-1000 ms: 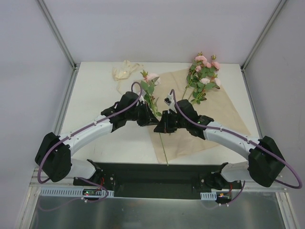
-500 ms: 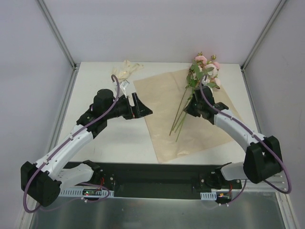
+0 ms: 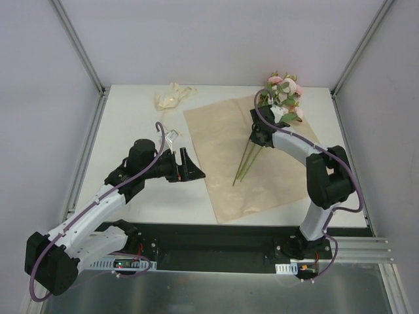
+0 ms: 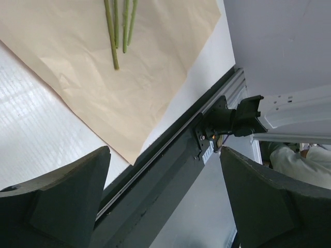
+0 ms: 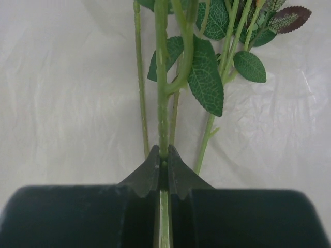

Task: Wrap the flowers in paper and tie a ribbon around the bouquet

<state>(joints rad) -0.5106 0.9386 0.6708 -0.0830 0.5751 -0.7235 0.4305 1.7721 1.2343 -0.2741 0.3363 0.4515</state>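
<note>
One black base plate (image 3: 216,245) runs along the near edge of a white table (image 3: 131,124), which looks matt and smooth. Left of the paper, the left gripper (image 3: 191,165) stands over the bare table with its jaws spread wide and nothing between them. The paper (image 3: 262,186) is a thin tan sheet, lightly creased. It lies flat and at an angle on the right half of the table, and its near corner almost reaches the base plate. On it lie all the flowers (image 3: 283,98) but one. Their thin green stems (image 3: 242,167) point near and left, and the pale pink blooms and green leaves are near the sheet's far right corner. The right gripper (image 3: 257,137) is clamped on one stem, with its dark fingers pressed together around it. A cream ribbon (image 3: 171,97), soft and crumpled, lies bunched at the far left, apart from the paper. Pale grey walls (image 3: 229,39) with metal posts (image 3: 78,46) close the space.
</note>
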